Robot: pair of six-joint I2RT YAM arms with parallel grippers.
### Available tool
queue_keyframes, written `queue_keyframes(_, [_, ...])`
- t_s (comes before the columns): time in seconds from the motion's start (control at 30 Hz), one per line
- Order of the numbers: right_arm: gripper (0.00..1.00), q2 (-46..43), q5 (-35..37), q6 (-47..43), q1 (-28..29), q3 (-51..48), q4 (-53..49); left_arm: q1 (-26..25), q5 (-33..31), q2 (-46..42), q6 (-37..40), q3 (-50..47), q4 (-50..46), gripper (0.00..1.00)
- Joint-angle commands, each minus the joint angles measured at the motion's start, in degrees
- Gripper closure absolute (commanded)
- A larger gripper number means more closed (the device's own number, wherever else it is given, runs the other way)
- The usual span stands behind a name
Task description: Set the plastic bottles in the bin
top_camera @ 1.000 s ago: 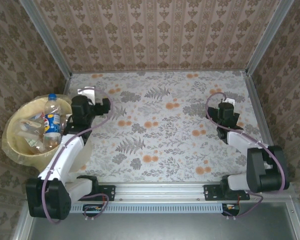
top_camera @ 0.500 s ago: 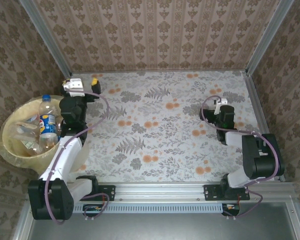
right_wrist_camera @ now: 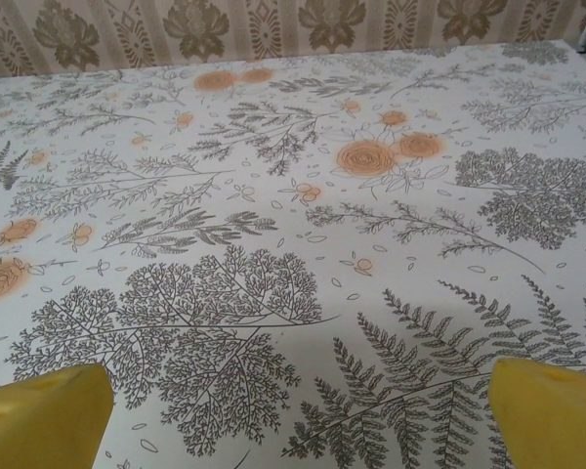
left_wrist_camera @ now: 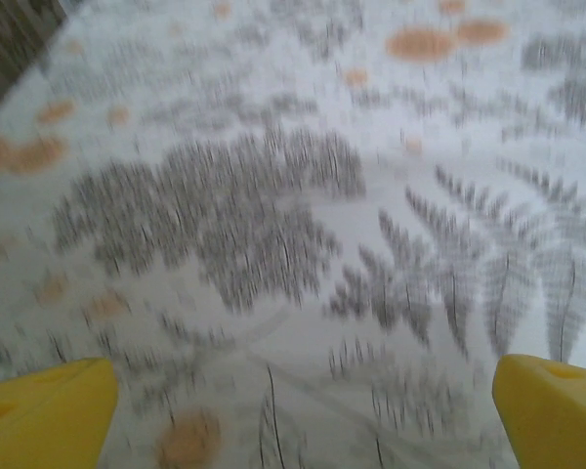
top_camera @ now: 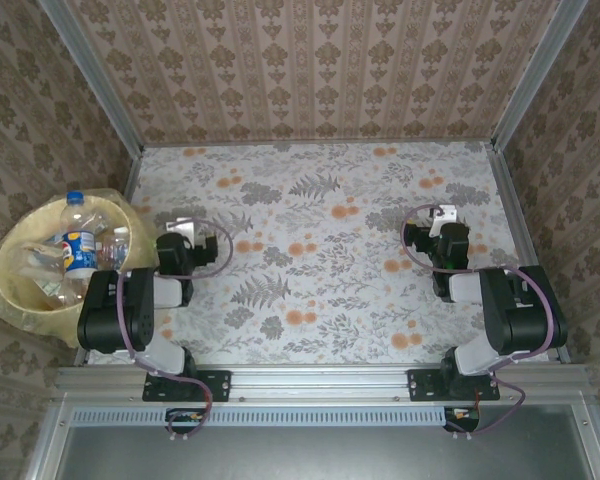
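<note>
The pale-yellow bin point(top_camera: 10, 262) with its thin liner stands off the table's left edge. Several clear plastic bottles lie inside it; one with a blue cap and a blue and yellow label point(top_camera: 76, 240) leans upright on top. My left gripper point(top_camera: 195, 246) is folded back low over the table, just right of the bin. In the left wrist view the left gripper point(left_wrist_camera: 298, 420) is open, with only blurred tablecloth between its yellow fingertips point(left_wrist_camera: 44, 410). My right gripper point(top_camera: 420, 238) rests at the right side of the table. In the right wrist view it point(right_wrist_camera: 298, 420) is open and holds nothing.
The floral tablecloth point(top_camera: 320, 250) covers the table, ringed by patterned walls and metal corner posts point(top_camera: 525, 85). Both arm bases sit on the rail point(top_camera: 320, 385) at the near edge.
My left arm has pulled back from beside the bin's far rim and folded down near its base. The right arm has also folded back a little. The bin has shifted slightly left.
</note>
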Motion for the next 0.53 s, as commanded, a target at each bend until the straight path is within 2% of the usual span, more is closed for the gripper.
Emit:
queue_keyframes(0.0, [0.0,0.14,1.13,0.08,0.38,-0.09,2.0,0.23,-0.75,-0.6,-0.46,1.11,3.85,0.0])
queue_keyframes(0.5, [0.0,0.28,0.62,-0.21,0.38,0.28,1.5,0.23,-0.72,-0.73,-0.53,1.48,3.12,0.0])
